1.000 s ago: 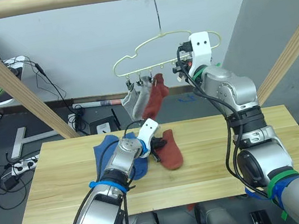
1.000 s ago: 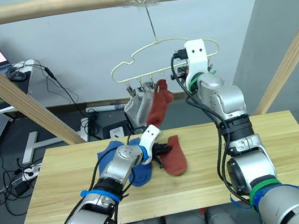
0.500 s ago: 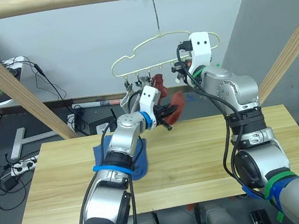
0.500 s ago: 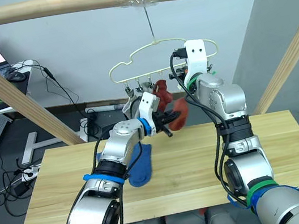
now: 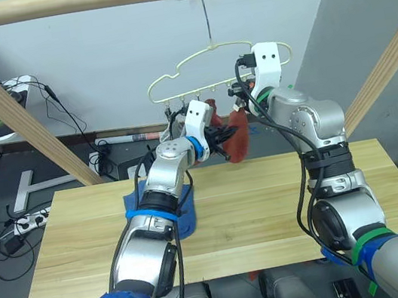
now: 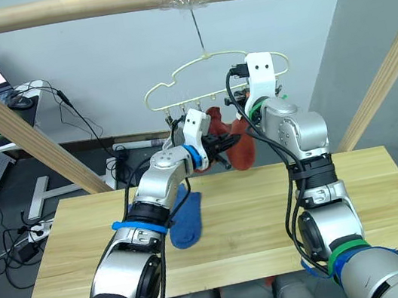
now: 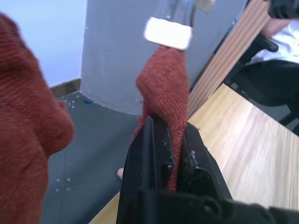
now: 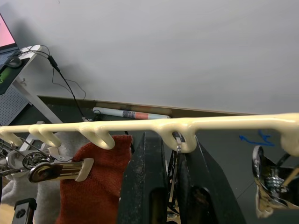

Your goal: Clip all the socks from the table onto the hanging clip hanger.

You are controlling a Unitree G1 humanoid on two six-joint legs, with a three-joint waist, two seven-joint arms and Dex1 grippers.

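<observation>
Left wrist view has the left gripper (image 7: 170,135) closed tight on a rust-red sock (image 7: 163,88), its two black fingers (image 7: 145,149) pinching a fold of the knit with no gap to spare. The sock's upper end reaches a small metal clip (image 7: 168,31) of the clip hanger (image 5: 192,62). From the head camera, that gripper (image 5: 216,137) is raised just under the hanger's lower bar, and the held sock (image 5: 238,136) droops beside it, clear of the table (image 5: 271,213).

Another rust-red sock (image 8: 98,186) already hangs from a clip on the hanger, next to two light grey socks (image 5: 173,129) at the bar's left end.

The right gripper (image 8: 170,154) sits right at the hanger's lower bar, its fingers nearly together around the thin metal link of one clip (image 8: 175,163) that dangles from a loop of the bar; in the head view it (image 5: 244,91) is at the bar's right part.

Below the hanger, a blue sock (image 6: 188,223) lies flat on the table, partly hidden by the left arm.
</observation>
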